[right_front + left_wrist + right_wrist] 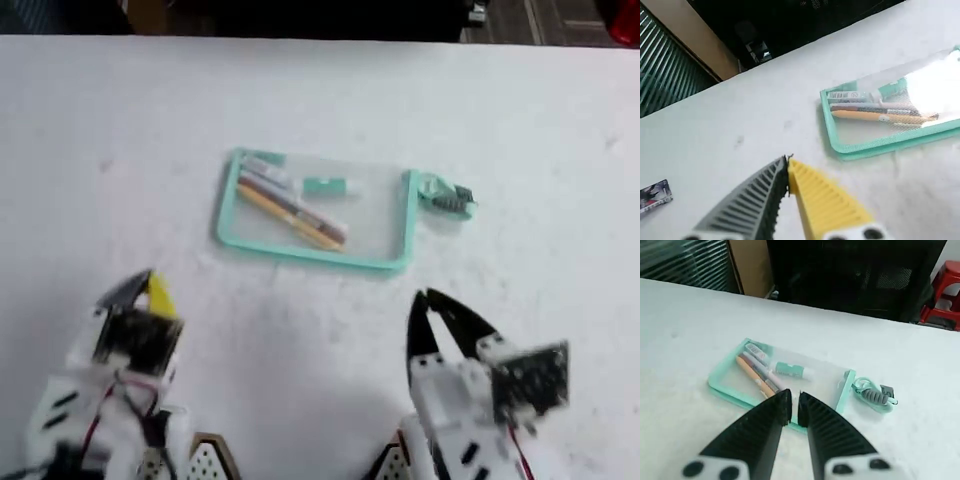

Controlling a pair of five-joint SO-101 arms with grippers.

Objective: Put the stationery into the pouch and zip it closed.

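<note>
**Mia:** What is the biggest thing here?

**Ben:** The white tabletop (320, 90). It fills nearly the whole high view. Behind its far edge the room is dark. There are green blinds (665, 75) on one side and a red stool (940, 295) on the other.

**Mia:** And the arms?

**Ben:** Two white arms sit at the near edge. The left end effector (788, 161) has one gray finger and one yellow finger. Their tips touch, so it is clenched, and it holds nothing. The right end effector (794, 401) has two black fingers. They are pressed close, with just a thin slit between them, and nothing is in there either.

**Mia:** Where is the pouch?

**Ben:** The pouch (370, 215) lies flat in the middle of the tabletop, past both arms and apart from them. It is clear with a mint green edge. Its long side runs across the tabletop from the left arm's side to the right arm's side. The end on the right arm's side is tipped a little toward the arms.

**Mia:** Is the stationery in it?

**Ben:** Yes. Some pens (290, 212) lie inside, at the end on the left arm's side. They lie side by side on a slant, from the far corner toward the near edge. A small white and green thing (323, 186) lies inside too, just beside them.

**Mia:** Anything smaller?

**Ben:** A green strap (445, 198) with a gray bit on it sticks out from the other end and rests on the tabletop. I cannot tell if the zip is shut.
</note>
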